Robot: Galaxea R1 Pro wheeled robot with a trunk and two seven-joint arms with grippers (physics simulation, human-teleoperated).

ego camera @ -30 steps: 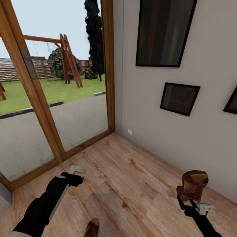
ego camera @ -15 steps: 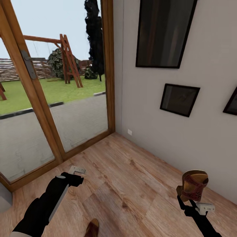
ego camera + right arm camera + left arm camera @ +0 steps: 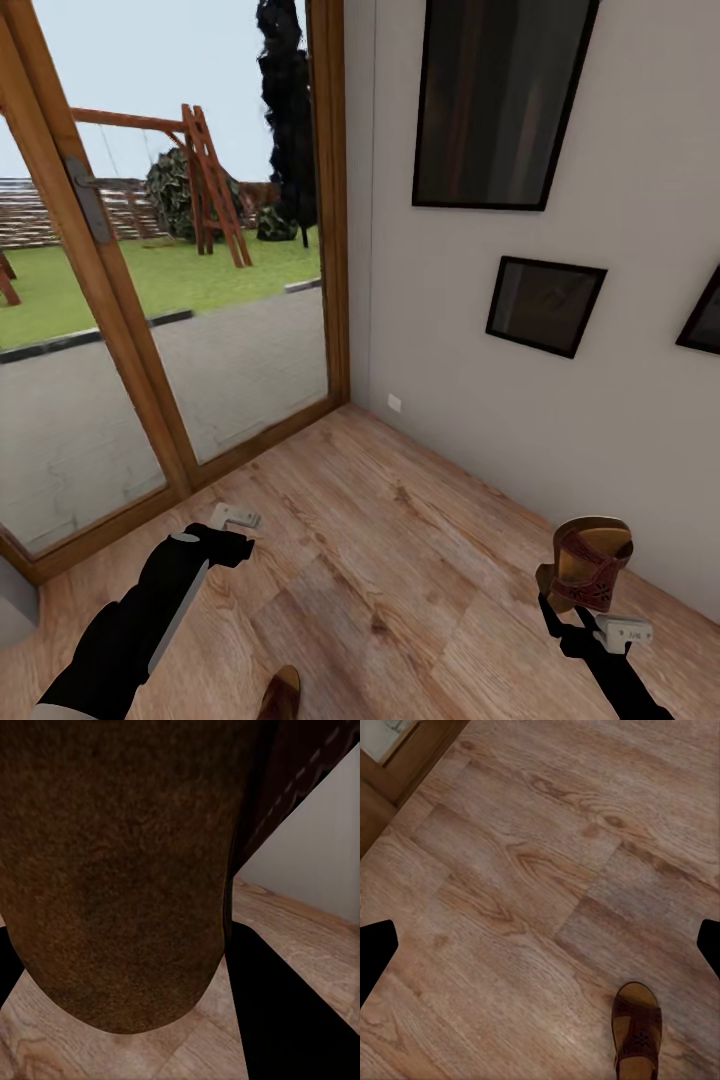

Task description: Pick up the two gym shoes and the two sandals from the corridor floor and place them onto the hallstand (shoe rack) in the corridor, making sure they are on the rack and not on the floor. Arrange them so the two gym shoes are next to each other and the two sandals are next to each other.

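1. L gripper (image 3: 232,520): hangs low over the corridor floor (image 3: 400,560), fingers spread wide, nothing btwn them. In L wrist view the two dark finger tips sit at opposite edges w/ bare planks between.
2. Sandal on floor (image 3: 637,1029): lies flat, sole down, just beside and below the L gripper's reach; in head view it shows at the bottom edge (image 3: 279,693), partly cut off.
3. R gripper (image 3: 575,610): pinching the 2nd sandal (image 3: 587,562), held upright off the floor near the grey wall (image 3: 560,420). R wrist view: sandal sole close up (image 3: 120,870).
4. Handling (judgement): sandals look light, sole stiff-ish, strap soft. Best hold prob. across the sole edge or heel end, not the strap, which may flex and let it swing.
5. Gym shoes, hallstand: cannot place from these views.
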